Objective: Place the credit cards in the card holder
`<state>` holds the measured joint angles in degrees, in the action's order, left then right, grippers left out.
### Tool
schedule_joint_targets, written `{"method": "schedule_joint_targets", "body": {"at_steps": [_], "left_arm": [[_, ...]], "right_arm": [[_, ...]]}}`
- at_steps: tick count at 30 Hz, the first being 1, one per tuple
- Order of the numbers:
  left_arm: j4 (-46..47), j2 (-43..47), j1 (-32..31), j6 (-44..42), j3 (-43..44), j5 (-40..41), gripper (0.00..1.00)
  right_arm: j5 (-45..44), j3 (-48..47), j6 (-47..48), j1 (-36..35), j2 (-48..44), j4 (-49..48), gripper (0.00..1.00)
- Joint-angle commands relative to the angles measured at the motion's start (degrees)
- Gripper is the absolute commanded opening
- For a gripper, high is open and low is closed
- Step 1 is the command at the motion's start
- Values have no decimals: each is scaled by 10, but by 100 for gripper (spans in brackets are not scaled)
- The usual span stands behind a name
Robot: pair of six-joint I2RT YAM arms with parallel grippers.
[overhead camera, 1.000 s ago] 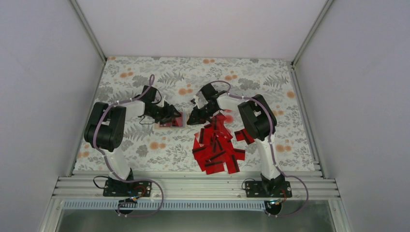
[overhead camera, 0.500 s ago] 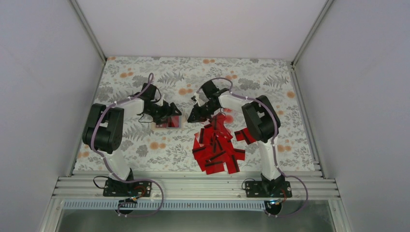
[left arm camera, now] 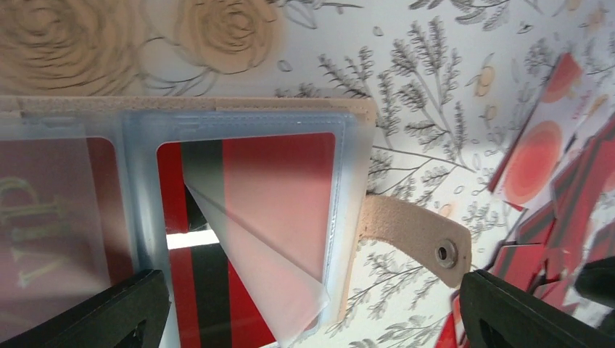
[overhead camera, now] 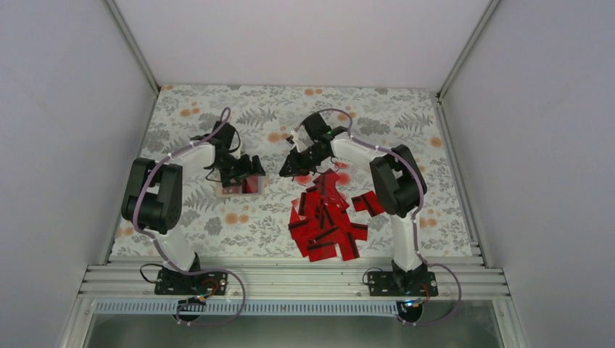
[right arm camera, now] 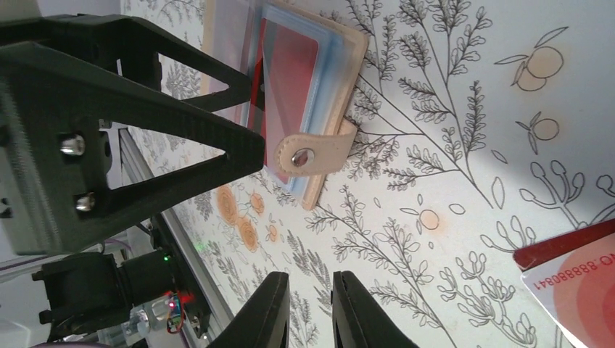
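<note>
Viewing from top, card holder lies open on floral cloth, left of the credit cards heap, left gripper over it; left wrist: jaws spread wide astride holder, red card in its clear sleeve; right wrist: right gripper pinched nearly closed, empty, over cloth near holder's strap.

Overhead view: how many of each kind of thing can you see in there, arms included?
White-and-black robot arms: 2, the left arm and the right arm
Tan flat rectangular card holder: 1
Heap of red flat rectangular cards: 1, overlapping too much to count singly
Total: 4
</note>
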<state>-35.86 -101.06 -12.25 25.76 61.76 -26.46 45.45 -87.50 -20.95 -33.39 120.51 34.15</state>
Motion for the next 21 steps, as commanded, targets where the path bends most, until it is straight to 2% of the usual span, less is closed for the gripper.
{"method": "schedule_joint_targets", "body": {"at_steps": [1,10,16,21], "left_arm": [[-51,32,-1,-32,19,77,100],[-75,60,-1,-87,14,137,100],[-14,68,-2,-86,-36,76,100],[23,61,-12,-61,-62,55,96]], "right_arm": [[14,-14,-25,-7,-31,-9,17],[12,-13,-44,-11,-33,-21,17],[6,2,-38,-11,-45,-17,16],[1,21,-28,-11,-62,-11,16]]}}
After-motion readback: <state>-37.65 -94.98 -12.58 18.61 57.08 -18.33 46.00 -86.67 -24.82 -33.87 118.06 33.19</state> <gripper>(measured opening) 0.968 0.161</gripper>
